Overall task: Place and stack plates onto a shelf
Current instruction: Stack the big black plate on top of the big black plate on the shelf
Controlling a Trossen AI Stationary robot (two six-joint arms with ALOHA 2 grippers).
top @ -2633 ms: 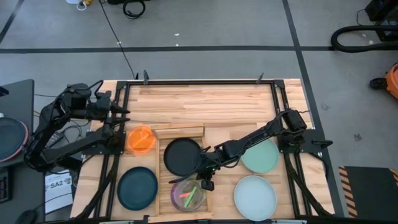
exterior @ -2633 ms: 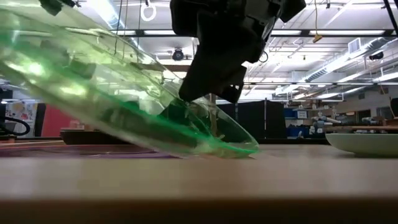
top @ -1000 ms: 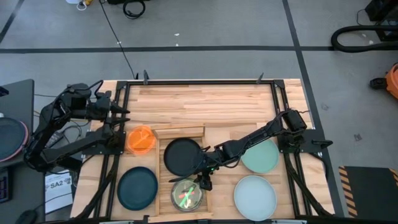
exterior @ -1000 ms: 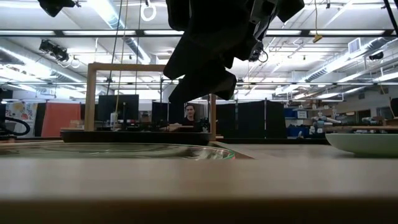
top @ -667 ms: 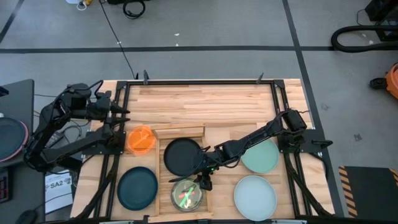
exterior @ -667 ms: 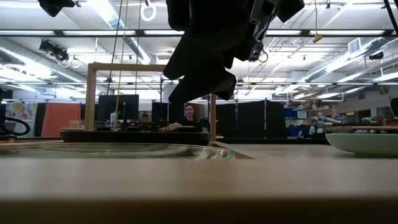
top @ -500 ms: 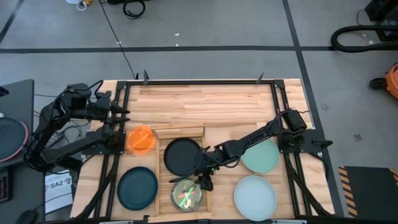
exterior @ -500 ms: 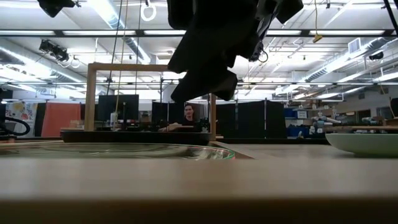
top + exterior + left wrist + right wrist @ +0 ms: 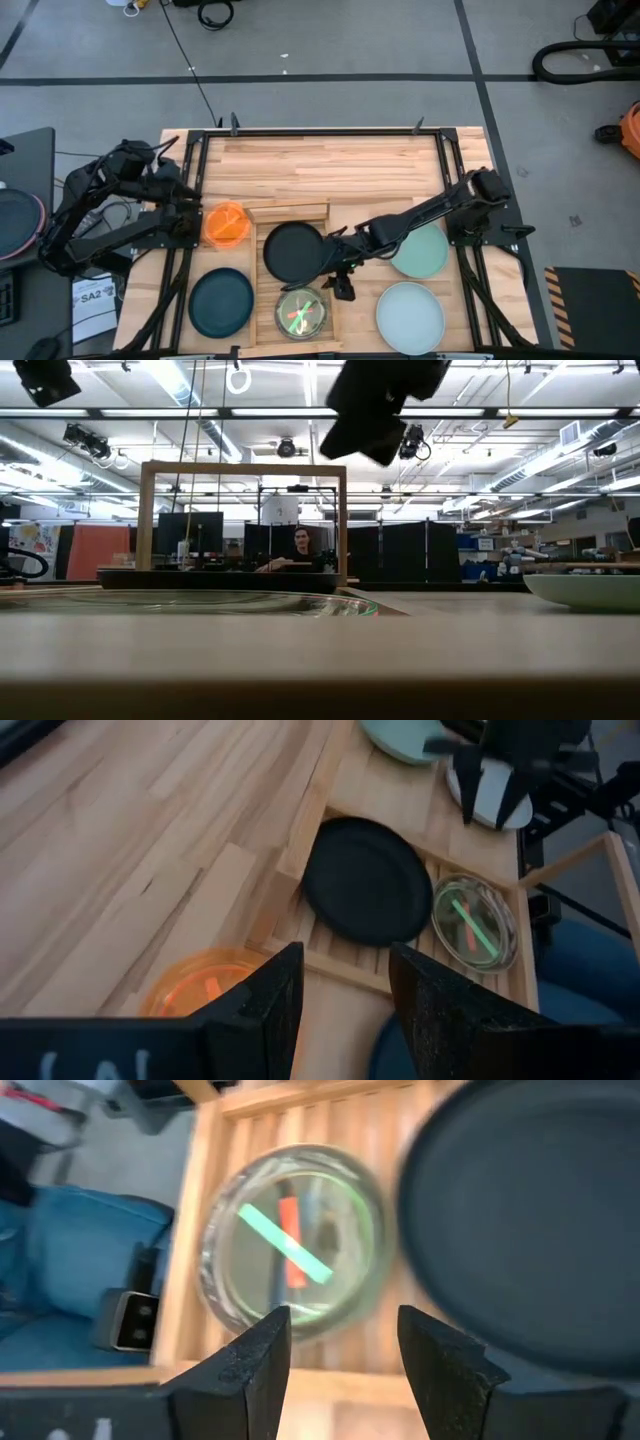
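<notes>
The shelf (image 9: 262,290), a light-wood slatted tray, holds the black plate (image 9: 292,251) at its far end and small translucent greenish plates (image 9: 299,313) lying flat at its near end. My right gripper (image 9: 343,286) hangs open above the shelf's right rim, between those two, touching nothing; its wrist view shows the translucent plates (image 9: 290,1245) and the black plate (image 9: 530,1230). My left gripper (image 9: 345,955) is open over the table's left side, above the orange plate (image 9: 227,224). The dark teal plate (image 9: 221,302), mint green plate (image 9: 418,250) and pale plate (image 9: 409,316) rest on the table.
A black metal frame (image 9: 320,131) runs around the tabletop. Bare planks (image 9: 320,170) fill the far half of the table. In the low view the right gripper (image 9: 375,405) hangs high above the flat translucent plates (image 9: 200,603); a person sits far behind the table.
My right gripper, closed before and now open, has risen and drawn a little toward the table's right edge, away from the translucent plates, which lie flat on the shelf. My left arm has shifted slightly toward the near edge.
</notes>
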